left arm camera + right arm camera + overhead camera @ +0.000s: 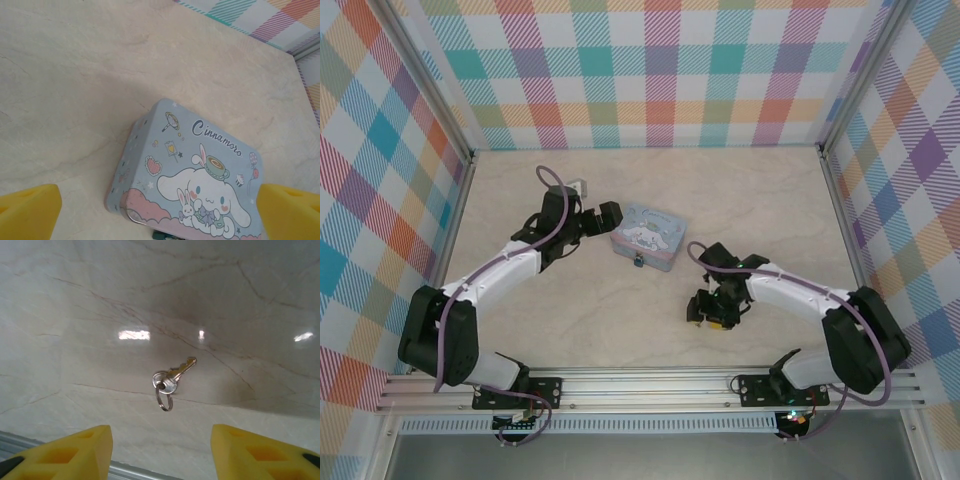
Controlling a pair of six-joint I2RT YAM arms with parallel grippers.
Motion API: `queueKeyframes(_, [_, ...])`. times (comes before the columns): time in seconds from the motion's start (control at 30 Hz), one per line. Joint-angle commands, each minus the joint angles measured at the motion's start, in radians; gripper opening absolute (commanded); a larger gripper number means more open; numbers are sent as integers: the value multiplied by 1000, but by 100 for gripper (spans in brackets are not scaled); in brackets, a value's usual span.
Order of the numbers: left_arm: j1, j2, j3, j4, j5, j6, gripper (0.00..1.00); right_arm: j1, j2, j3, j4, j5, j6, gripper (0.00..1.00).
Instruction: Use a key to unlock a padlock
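Observation:
The key (176,375), small and silvery, lies flat on the marble table with a split ring (165,401) through its head. It rests just ahead of my right gripper (161,455), whose yellow fingertips (75,455) stand apart on either side with nothing between them. From above, that right gripper (710,308) points down at the table right of centre. The padlock (637,261) is a tiny teal piece against the tin's near side, and its teal edge (161,235) peeks out below the tin. My left gripper (607,218) hovers wide open at the tin's left end.
A pale blue tin (650,235) with a cartoon lid (200,180) sits mid-table between the arms. Checkered walls enclose the back and both sides. An aluminium rail (650,385) runs along the near edge by the arm bases.

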Motion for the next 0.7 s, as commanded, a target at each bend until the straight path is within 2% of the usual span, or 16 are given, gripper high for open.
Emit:
queueKeyframes(0.0, [9,-39,-13,19,-8,19,100,30,38,51,-40,58,43,52])
queueKeyframes(0.27, [12,-60,-28,19,-11,19,100,45,114,101,-32,99,13,44])
queueKeyframes(0.67, [17,-65,-26,10,-18,20,100,46,169,86,-3,77,-1,29])
